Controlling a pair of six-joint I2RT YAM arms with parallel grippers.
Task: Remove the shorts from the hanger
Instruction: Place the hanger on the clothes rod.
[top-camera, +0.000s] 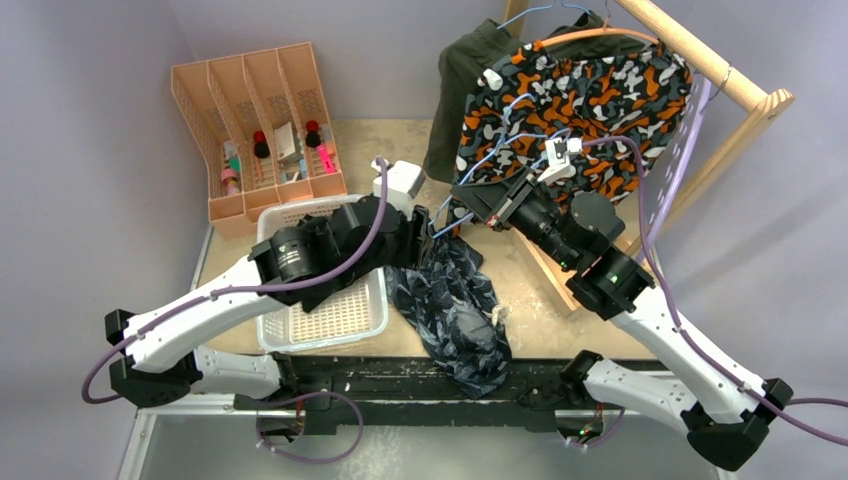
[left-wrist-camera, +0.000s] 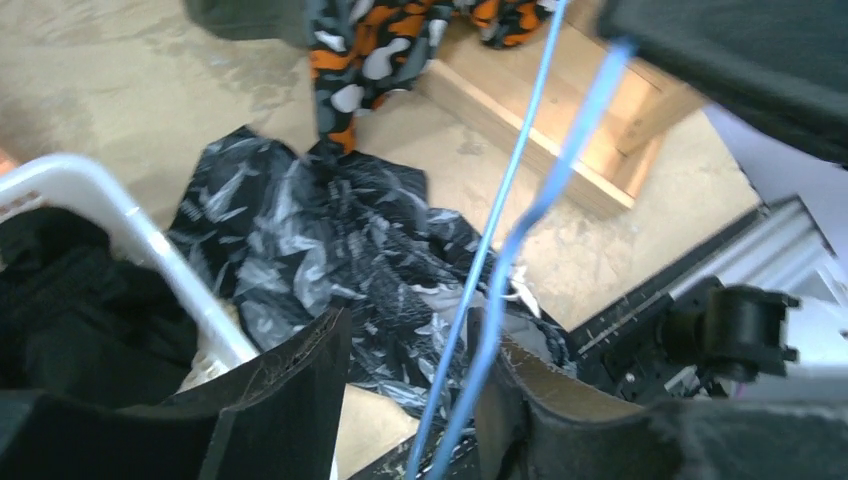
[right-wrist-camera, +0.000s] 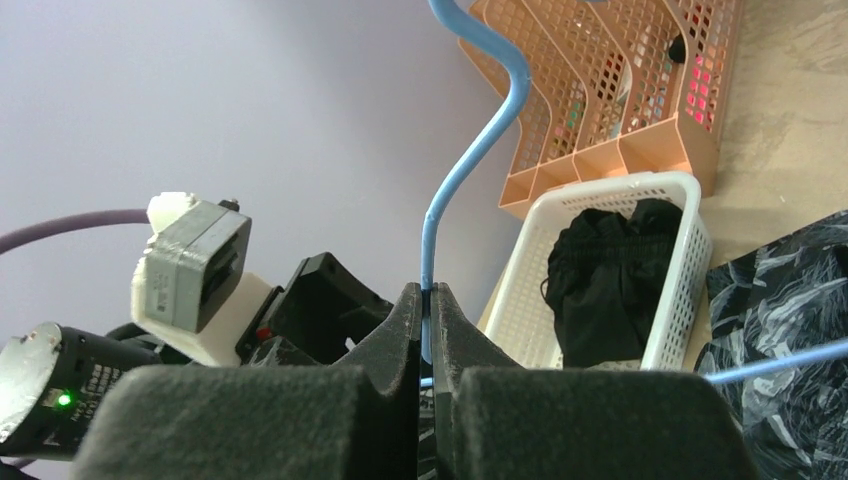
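Removing shorts from hangers, step of clearing a bare hanger. The desk (top-camera: 380, 150) carries a wooden rack (top-camera: 700, 55) at its far right. The orange camouflage shorts (top-camera: 590, 90) hang from it, with the olive shorts (top-camera: 460, 90) behind them, both apparently not yet taken off. The dark camouflage shorts (top-camera: 455, 310) lie crumpled at the near middle of the desk, off any hanger. The black shorts (right-wrist-camera: 610, 270) sit in the white basket (top-camera: 330, 340) to the left.

The blue hanger (right-wrist-camera: 428, 250) carries no cloth and is held between the two arms. The right end effector (right-wrist-camera: 428, 320) is clenched on its wire. The left end effector (left-wrist-camera: 410, 330) is released, its fingers apart with the wire running between them.

To do the step well, the left end effector should probably close its fingers on the wire and take hold of the hanger. The right should keep a firm pinch only until the left has gripped the wire, then open and let go.
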